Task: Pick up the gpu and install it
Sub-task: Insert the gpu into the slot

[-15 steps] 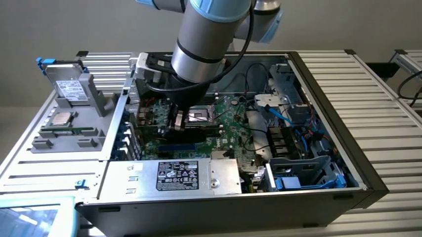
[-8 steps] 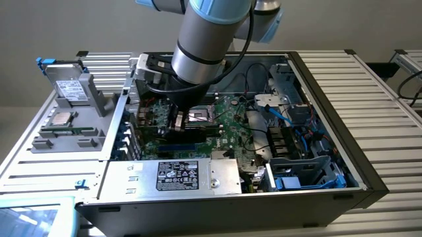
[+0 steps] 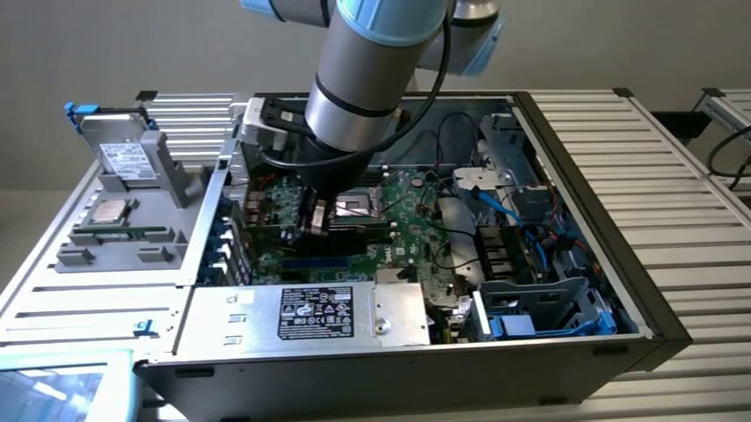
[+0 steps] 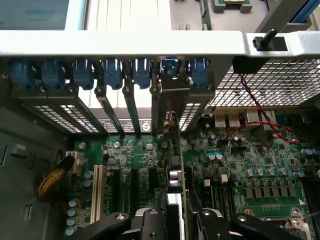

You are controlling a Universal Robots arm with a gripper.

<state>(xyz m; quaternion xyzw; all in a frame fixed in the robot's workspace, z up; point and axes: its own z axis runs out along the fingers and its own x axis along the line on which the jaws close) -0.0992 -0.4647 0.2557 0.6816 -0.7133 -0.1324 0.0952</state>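
Edgewise, the gpu (image 4: 174, 181) in the hand (image 4: 175, 221) runs lengthwise toward slot brackets (image 4: 131, 109).

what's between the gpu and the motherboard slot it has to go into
Nothing visible. The gpu stands on edge between the fingers, directly over the motherboard, its bracket end up by the blue clips.

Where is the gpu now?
In the wrist view, the gpu stands edge-on in the end effector over the motherboard, its bracket at the slot covers.

gpu (image 4: 172, 95) bracket bare metal; clips (image 4: 112, 72) plastic; case (image 3: 388, 374) matt metal.
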